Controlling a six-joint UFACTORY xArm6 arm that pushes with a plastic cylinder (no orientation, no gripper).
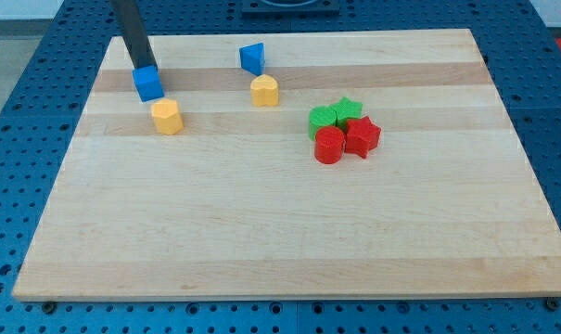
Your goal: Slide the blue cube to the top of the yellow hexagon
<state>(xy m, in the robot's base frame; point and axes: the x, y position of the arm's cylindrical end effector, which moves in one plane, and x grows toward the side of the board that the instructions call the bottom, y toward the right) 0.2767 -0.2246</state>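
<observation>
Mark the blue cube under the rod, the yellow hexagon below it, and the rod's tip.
Blue cube (pixel 148 83): camera view, front face.
Yellow hexagon (pixel 167 116): camera view, top face.
My tip (pixel 144 68): camera view, rod's lower end, touching the cube's top edge.

We see a pale wooden board with smooth, matt, lengthwise grain, resting on a blue perforated metal-looking table. The blue cube, yellow hexagon and red star look like smooth matt plastic. Our dark straight rod shows a slight satin sheen.
</observation>
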